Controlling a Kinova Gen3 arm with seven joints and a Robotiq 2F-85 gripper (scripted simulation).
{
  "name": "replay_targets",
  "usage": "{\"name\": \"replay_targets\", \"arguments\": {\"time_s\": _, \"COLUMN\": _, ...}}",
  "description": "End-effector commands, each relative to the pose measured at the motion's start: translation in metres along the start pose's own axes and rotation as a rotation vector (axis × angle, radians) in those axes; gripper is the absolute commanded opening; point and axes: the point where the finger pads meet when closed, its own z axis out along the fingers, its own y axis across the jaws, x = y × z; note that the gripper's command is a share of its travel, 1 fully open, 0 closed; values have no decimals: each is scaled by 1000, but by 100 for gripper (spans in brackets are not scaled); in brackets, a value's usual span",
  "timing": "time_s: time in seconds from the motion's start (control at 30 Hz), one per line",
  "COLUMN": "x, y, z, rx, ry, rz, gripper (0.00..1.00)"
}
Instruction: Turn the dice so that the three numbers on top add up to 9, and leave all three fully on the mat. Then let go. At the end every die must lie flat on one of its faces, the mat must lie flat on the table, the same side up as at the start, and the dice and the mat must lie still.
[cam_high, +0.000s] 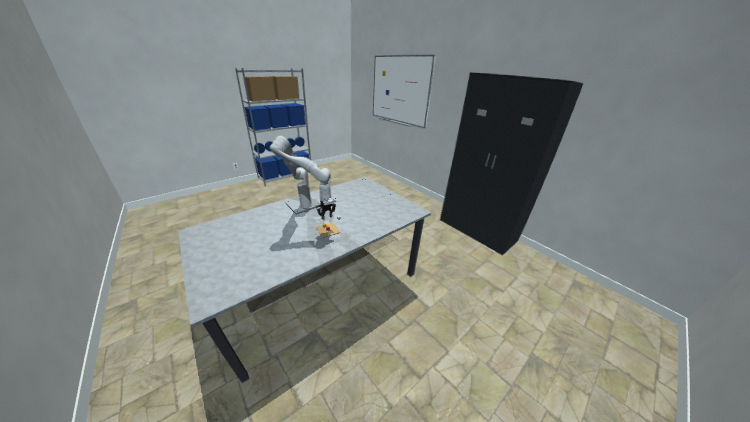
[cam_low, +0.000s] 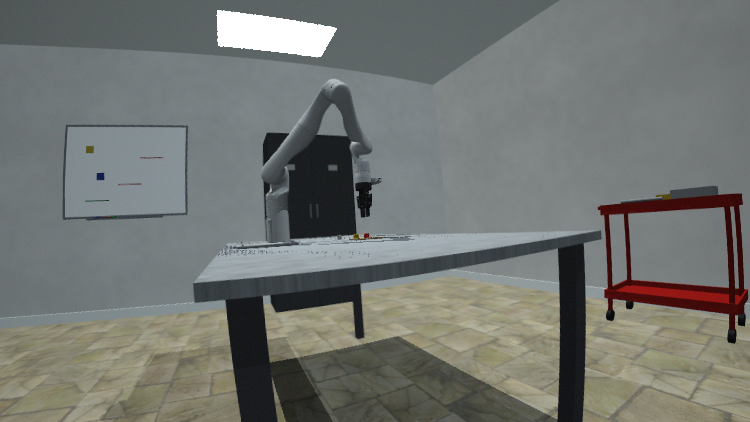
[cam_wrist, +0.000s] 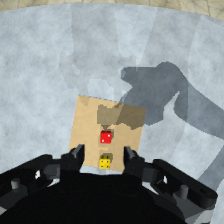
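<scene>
Hovering spread and empty above the tan mat (cam_wrist: 85, 125), the end effector (cam_wrist: 104, 154) hangs well off the counter (cam_high: 236, 262).
A red die (cam_wrist: 105, 136) sits mid-mat; a yellow die (cam_wrist: 105, 162) lies close to the mat's near edge, both between the fingertips in the wrist view. A pale die (cam_high: 339, 216) rests off the mat, near it, with bare counter all around.

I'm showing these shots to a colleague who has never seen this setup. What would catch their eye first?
Probably the white arm arching over the grey table, its open gripper hanging well above a small tan mat. In the wrist view, a red die and a yellow die lie on that mat, free between the spread fingers. Off the table, the bright red cart and the tall black cabinet stand out against the grey walls.
</scene>
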Motion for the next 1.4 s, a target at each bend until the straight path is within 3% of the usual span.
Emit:
{"name": "replay_targets", "arguments": {"time_s": 0.0, "x": 1, "y": 0, "z": -1, "rx": -1, "ry": 2, "rz": 1, "gripper": 100}}
{"name": "replay_targets", "arguments": {"time_s": 0.73, "x": -2, "y": -7, "z": 0, "rx": -1, "ry": 3, "rz": 8, "gripper": 100}}
{"name": "replay_targets", "arguments": {"time_s": 1.17, "x": -46, "y": -92, "z": 9, "rx": -1, "ry": 5, "rz": 102, "gripper": 100}}
{"name": "replay_targets", "arguments": {"time_s": 1.37, "x": -66, "y": -117, "z": 12, "rx": 0, "ry": 4, "rz": 135, "gripper": 100}}
